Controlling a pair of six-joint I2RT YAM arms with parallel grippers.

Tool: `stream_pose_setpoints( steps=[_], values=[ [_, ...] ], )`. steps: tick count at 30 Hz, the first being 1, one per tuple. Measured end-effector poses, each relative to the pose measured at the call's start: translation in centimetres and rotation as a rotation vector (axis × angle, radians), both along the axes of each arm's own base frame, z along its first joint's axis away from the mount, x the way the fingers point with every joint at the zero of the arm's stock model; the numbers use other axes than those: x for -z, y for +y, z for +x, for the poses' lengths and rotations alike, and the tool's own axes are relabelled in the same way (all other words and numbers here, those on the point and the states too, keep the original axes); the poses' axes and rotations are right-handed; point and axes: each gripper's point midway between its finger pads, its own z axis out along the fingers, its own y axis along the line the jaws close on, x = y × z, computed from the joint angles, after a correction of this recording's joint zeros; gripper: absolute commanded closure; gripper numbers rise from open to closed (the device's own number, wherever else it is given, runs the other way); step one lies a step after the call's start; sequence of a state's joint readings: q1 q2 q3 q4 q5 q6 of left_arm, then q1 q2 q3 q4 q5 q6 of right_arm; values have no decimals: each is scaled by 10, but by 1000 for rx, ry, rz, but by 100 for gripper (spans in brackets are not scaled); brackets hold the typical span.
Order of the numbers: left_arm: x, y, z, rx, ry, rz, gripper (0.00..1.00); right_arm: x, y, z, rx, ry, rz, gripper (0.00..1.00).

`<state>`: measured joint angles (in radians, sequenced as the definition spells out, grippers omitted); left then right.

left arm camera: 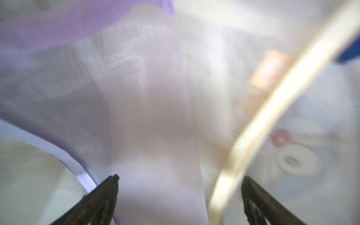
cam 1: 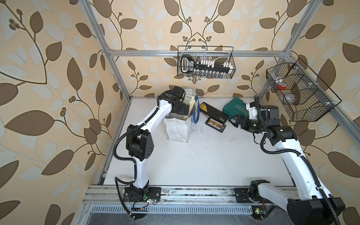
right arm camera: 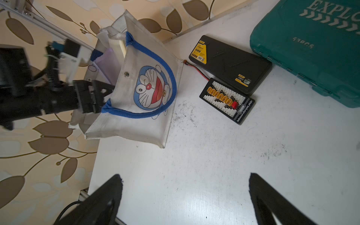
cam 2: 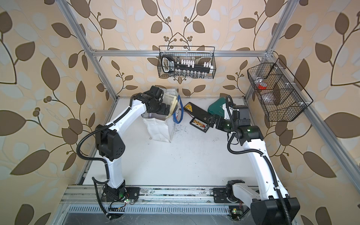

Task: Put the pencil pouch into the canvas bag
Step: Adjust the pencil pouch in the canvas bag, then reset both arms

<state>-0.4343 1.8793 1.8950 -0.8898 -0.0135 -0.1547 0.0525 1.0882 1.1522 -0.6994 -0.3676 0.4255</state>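
- Left gripper point(left arm camera: 179, 178), jaws spread in the mouth of the canvas bag point(right arm camera: 136, 128), pinches nothing, so the pencil pouch point(right arm camera: 109, 59) can settle inside.
- Right gripper point(right arm camera: 185, 181), open and empty, hangs well apart from the bag, probably to give room.

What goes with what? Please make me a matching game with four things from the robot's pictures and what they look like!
Things:
1. canvas bag
2. tool case
3. left gripper
4. wire basket

Looks:
A. green, with pale letters on its lid
B. black mesh, hanging up high
C. white, with blue handles and a cartoon face
D. open, poking into the bag's mouth

Pairs: 1-C, 2-A, 3-D, 4-B
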Motion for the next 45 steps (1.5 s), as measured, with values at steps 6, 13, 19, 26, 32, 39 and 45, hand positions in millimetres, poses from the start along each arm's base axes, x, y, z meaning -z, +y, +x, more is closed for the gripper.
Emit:
stream_pose_setpoints(
  steps=[6, 13, 19, 26, 32, 39, 45],
  values=[
    [-99, 0, -73, 87, -204, -135, 1, 4, -22, -7, 111, -28, -74, 0],
    [-137, 53, -153, 28, -424, -239, 1, 32, -47, -22, 219, -60, -147, 0],
    [-73, 97, -176, -159, -382, -184, 1, 71, -93, -30, 404, -82, -231, 0],
    [3, 140, -171, -349, -317, 20, 1, 107, -129, -29, 496, -206, -337, 0],
    [33, 172, -156, -434, -427, 157, 1, 142, -130, -27, 438, -352, -454, 0],
    [80, 203, -110, -525, -443, 285, 1, 176, -119, -21, 362, -411, -508, 0],
    [118, 211, -79, -535, -471, 287, 1, 172, -112, 19, 307, -454, -483, 1]
  ],
)
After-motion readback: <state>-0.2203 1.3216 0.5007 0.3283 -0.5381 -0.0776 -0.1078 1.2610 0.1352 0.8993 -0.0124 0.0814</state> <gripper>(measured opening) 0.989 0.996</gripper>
